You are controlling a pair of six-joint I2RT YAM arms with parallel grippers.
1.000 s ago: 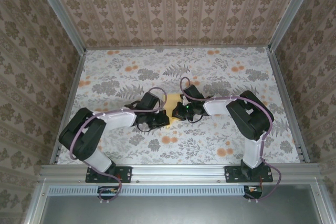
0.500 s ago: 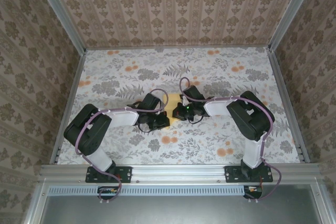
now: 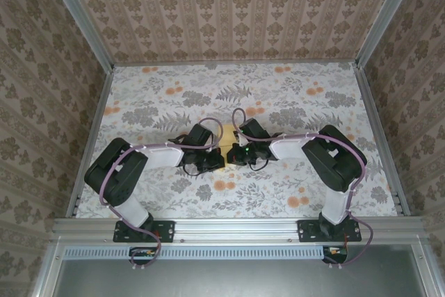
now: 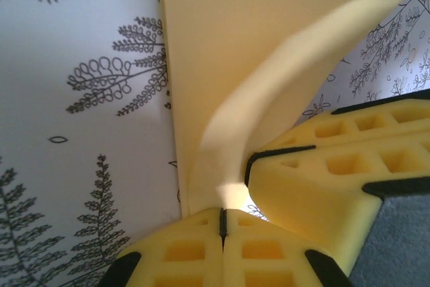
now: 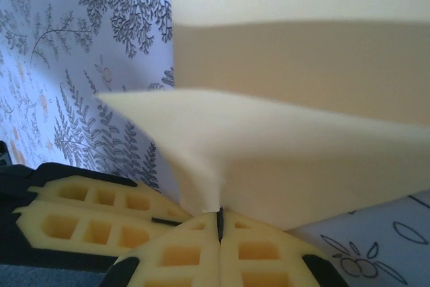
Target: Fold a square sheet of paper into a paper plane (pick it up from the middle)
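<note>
The square sheet of paper [image 3: 227, 134], pale yellow, lies at the table's middle, mostly covered by the two wrists. My left gripper [image 3: 217, 160] and right gripper [image 3: 233, 156] meet tip to tip over it. In the left wrist view the left gripper [image 4: 223, 216] is shut on the sheet [image 4: 269, 52], which rises from the cloth in a curved ridge; the right fingers [image 4: 336, 179] sit close at the right. In the right wrist view the right gripper [image 5: 220, 218] is shut on a pinched peak of the sheet [image 5: 302, 132], with the left fingers [image 5: 87, 213] beside it.
A floral tablecloth [image 3: 292, 95] covers the table, with small orange flower prints [image 3: 224, 186] near the grippers. Patterned walls and metal rails [image 3: 379, 130] box the table in on three sides. Both arms' elbows reach out toward the side rails.
The right gripper has slid left toward the left gripper, and less yellow paper shows between them. The left arm's elbow shifted slightly at first and then held.
</note>
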